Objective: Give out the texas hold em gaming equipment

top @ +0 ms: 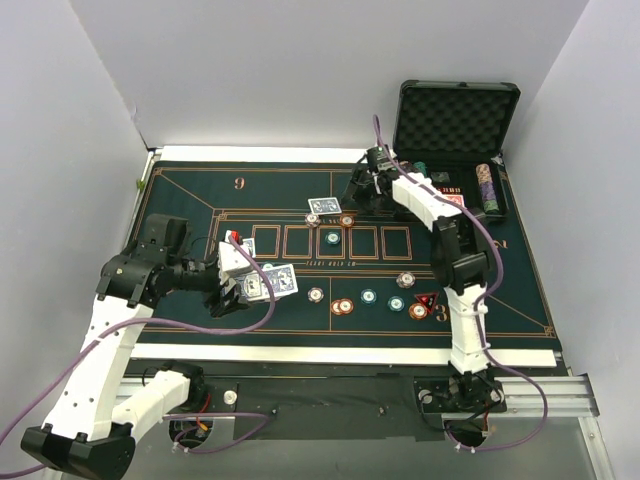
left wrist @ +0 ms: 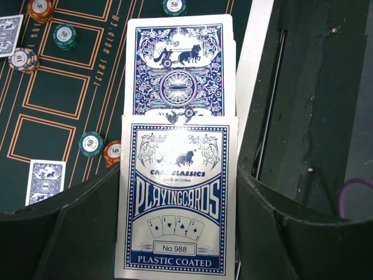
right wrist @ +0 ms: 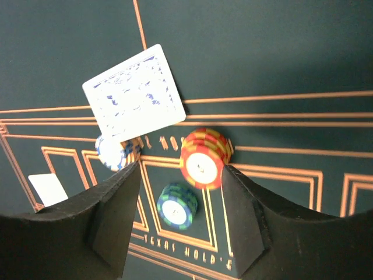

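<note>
My left gripper is shut on a blue-and-white playing-card box, with a blue-backed card sticking out of its top. It hovers over the mat's near left, beside blue-backed cards. My right gripper is open at the far middle. Its jaws are empty above the mat, with an orange chip stack below and beyond the fingertips. A teal chip, a white-blue chip and a blue-backed card lie by it. Several more chips lie along the near row.
The green Texas Hold'em mat covers the table. An open black foam-lined case stands at the far right, with chip rows and a red-backed deck in it. A white strip runs along the mat's near edge.
</note>
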Tool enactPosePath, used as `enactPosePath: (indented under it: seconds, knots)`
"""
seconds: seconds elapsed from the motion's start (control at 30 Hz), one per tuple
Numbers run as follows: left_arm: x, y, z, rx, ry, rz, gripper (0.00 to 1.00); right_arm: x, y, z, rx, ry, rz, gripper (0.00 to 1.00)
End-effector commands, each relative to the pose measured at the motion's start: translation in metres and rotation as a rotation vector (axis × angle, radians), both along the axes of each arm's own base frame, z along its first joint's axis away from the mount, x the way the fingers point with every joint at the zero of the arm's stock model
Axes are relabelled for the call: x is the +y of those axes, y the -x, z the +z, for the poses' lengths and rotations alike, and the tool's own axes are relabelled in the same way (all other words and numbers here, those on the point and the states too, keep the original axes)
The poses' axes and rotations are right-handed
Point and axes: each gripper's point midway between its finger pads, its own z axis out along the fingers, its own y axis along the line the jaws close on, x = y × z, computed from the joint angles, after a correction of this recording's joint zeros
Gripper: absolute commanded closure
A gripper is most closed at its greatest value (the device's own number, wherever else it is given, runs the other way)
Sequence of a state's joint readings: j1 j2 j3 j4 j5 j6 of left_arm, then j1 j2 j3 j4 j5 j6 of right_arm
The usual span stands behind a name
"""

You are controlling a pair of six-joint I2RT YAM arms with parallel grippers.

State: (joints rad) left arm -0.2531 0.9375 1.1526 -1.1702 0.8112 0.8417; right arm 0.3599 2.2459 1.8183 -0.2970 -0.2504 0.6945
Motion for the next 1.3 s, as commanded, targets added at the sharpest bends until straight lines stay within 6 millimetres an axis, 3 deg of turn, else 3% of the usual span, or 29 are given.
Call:
enactPosePath:
  seconds: [0.0,0.1,0.13,0.2,0.23,0.27,0.3,0.33,0.37,0.4,0.43,0.47,0.5,0.53,0.7,0.83,1.07,1.27]
  knots:
    - [-0.002,0.000,0.016,-0.055,0.031,-0.012,0.65,-0.010,0.016,0.080,-0.121,-0.001,0.025,0.45]
    - [-0.001,0.001,0.015,-0.054,0.026,-0.011,0.65,-0.007,0.031,0.129,-0.211,-0.064,0.039,0.40]
    - [-0.001,0.002,0.015,-0.054,0.026,-0.013,0.65,-0.002,0.039,0.135,-0.216,-0.086,0.051,0.36]
    - [-0.001,0.002,0.014,-0.058,0.022,-0.015,0.65,0.005,0.064,0.173,-0.265,-0.157,0.082,0.29]
    - [0.000,0.003,0.014,-0.059,0.019,-0.016,0.65,0.009,0.078,0.173,-0.252,-0.185,0.103,0.23]
    - [0.000,0.003,0.013,-0.062,0.018,-0.016,0.65,0.018,0.094,0.193,-0.287,-0.232,0.125,0.20]
    - [0.000,0.004,0.011,-0.054,0.015,-0.017,0.65,0.023,0.113,0.184,-0.252,-0.261,0.151,0.15]
    - [0.001,0.005,0.011,-0.055,0.015,-0.018,0.65,0.033,0.129,0.211,-0.306,-0.327,0.171,0.12]
    - [0.001,0.005,0.009,-0.055,0.011,-0.020,0.65,0.038,0.149,0.195,-0.259,-0.348,0.195,0.09]
    - [0.001,0.005,0.008,-0.051,0.012,-0.021,0.65,0.051,0.167,0.222,-0.314,-0.424,0.223,0.08]
    - [0.001,0.005,0.007,-0.051,0.009,-0.022,0.65,0.053,0.181,0.207,-0.283,-0.439,0.233,0.06]
    - [0.001,0.006,0.007,-0.049,0.010,-0.023,0.65,0.065,0.198,0.231,-0.332,-0.514,0.259,0.05]
    - [0.001,0.006,0.008,-0.050,0.011,-0.026,0.65,0.069,0.210,0.218,-0.305,-0.531,0.270,0.04]
    - [0.001,0.006,0.007,-0.048,0.011,-0.026,0.65,0.079,0.226,0.231,-0.317,-0.590,0.295,0.03]
    - [-0.001,0.005,0.011,-0.052,0.019,-0.031,0.65,0.106,0.280,0.237,-0.309,-0.671,0.387,0.01]
    - [-0.001,0.005,0.011,-0.051,0.020,-0.029,0.65,0.124,0.306,0.240,-0.308,-0.666,0.455,0.00]
    - [-0.001,0.006,0.012,-0.055,0.022,-0.029,0.65,0.151,0.320,0.215,-0.254,-0.657,0.479,0.00]
    - [-0.002,0.007,0.015,-0.055,0.034,-0.030,0.65,0.163,0.319,0.200,-0.231,-0.650,0.464,0.13]
